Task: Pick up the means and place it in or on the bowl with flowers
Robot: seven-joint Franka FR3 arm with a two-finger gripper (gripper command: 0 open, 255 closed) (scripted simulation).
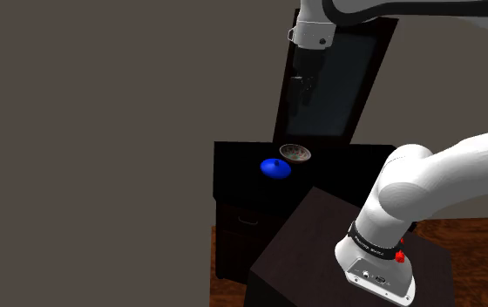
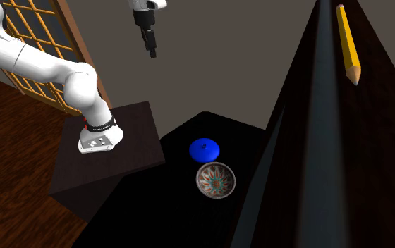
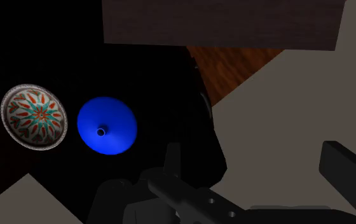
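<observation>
A blue funnel (image 1: 275, 167) (image 2: 204, 149) (image 3: 107, 125) lies wide side down on the black dresser top (image 1: 347, 162) (image 2: 178, 211), its narrow spout pointing up. Right beside it, apart from it, stands a small bowl with a red and teal flower pattern (image 1: 294, 153) (image 2: 216, 180) (image 3: 34, 117). My black gripper (image 1: 301, 92) (image 2: 150, 42) (image 3: 259, 168) hangs high above the dresser, well clear of both. Its fingers stand wide apart with nothing between them. In the wrist view the funnel and bowl lie off to one side of the fingers.
A tall dark mirror panel (image 1: 338, 87) leans at the back of the dresser. A yellow pencil (image 2: 348, 44) lies on a dark slanted surface close to the second exterior camera. My dark stand (image 1: 312, 235) (image 2: 125, 134) adjoins the dresser. A lattice door (image 2: 41, 42) stands behind the arm.
</observation>
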